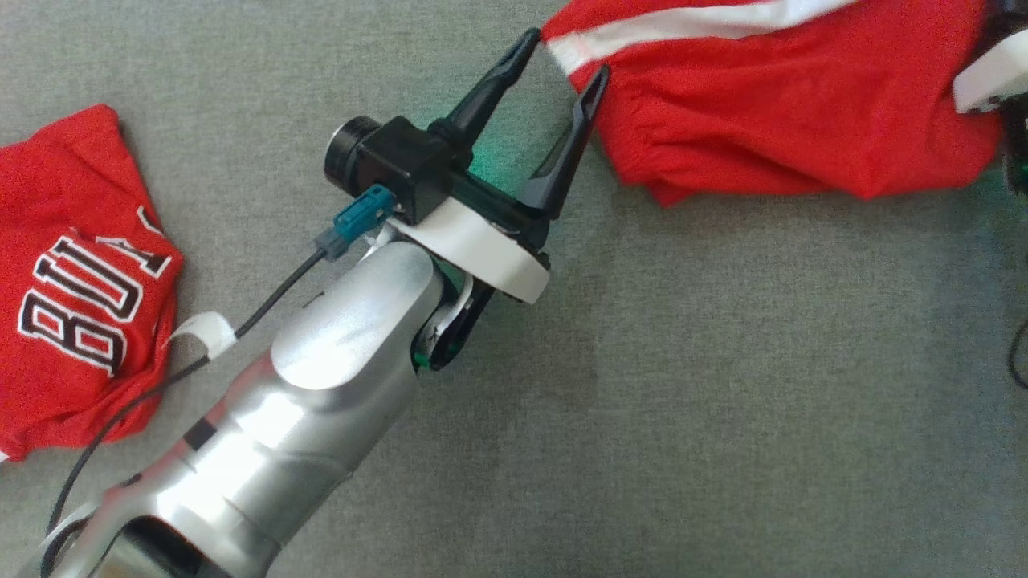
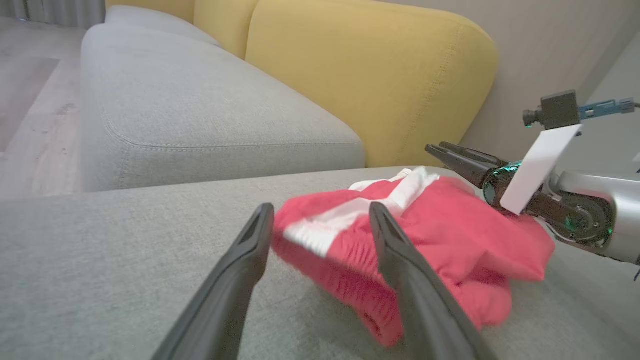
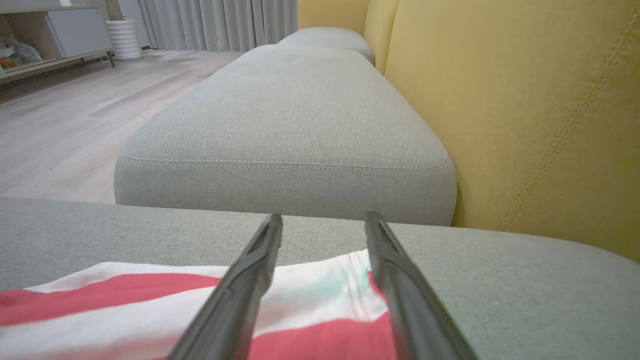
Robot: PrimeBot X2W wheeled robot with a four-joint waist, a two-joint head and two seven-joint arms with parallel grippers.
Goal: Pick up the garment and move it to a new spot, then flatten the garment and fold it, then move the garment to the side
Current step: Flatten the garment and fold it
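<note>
The garment [image 1: 763, 104] is red mesh fabric with a white stripe, bunched up on the grey sofa seat [image 1: 723, 401] at the top right of the head view. My left gripper [image 1: 564, 58] is open, and the garment's white-striped corner [image 2: 305, 232] lies right at its fingertips, partly between them. My right gripper [image 3: 324, 219] is also open, hovering over the garment's red-and-white striped edge [image 3: 125, 300] with nothing clamped. The left wrist view shows the right gripper's fingers [image 2: 465, 160] low over the far side of the garment [image 2: 450, 250].
A second red jersey [image 1: 72, 289] with white and black letters lies crumpled at the left. Behind the seat rises a yellow backrest [image 2: 370, 75]. A neighbouring grey cushion [image 3: 285, 130] extends beyond the seat, with wooden floor [image 3: 60, 135] alongside it.
</note>
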